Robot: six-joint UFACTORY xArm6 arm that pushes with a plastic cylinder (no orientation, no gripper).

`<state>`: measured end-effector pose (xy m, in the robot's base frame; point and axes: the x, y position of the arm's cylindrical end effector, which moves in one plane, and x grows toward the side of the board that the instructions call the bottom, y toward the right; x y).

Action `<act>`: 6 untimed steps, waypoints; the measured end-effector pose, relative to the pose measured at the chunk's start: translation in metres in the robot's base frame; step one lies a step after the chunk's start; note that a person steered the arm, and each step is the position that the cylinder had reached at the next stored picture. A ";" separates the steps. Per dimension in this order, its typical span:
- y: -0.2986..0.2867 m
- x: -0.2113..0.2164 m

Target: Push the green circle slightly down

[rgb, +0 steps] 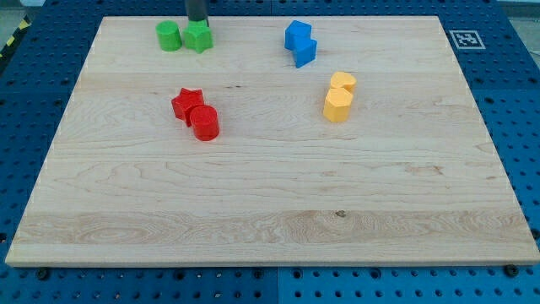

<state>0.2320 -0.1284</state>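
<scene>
Green circle (pixel 169 36), the thing to be moved: a short, squat cylinder of what looks like rigid plastic, judged light and stiff, likely to slide easily on the smooth wooden board (pixel 278 245) and to turn aside if struck off-centre. It lies near the board's top edge, to the view's left of my tip (pixel 197 23) and slightly below it. No taking hold is possible here, for my rod ends in a plain tip with nothing to open or close and it holds nothing; contact should be made on the circle's upper side, on its midline, so that a short push carries it straight toward the view's bottom.

Green star (pixel 198 37): directly below my tip, at or just short of touching it, and side by side with the circle, seemingly in contact. This is the main obstruction, in my judgement. A downward stroke from the present position would shift the star, not the circle, so my tip must first travel to the view's left, along the narrow strip between the circle and the board's edge.

Red star (pixel 186 102) and red cylinder (pixel 204 123): below my tip, well apart from the circle; a slight push should not reach them.

Blue blocks (pixel 299 44), two touching, and yellow blocks (pixel 339 96), likewise a touching pair: to the view's right of my tip, clear of the path
</scene>
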 end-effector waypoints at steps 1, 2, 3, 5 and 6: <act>-0.005 0.015; -0.004 -0.009; -0.003 -0.027; -0.021 -0.014; -0.022 -0.004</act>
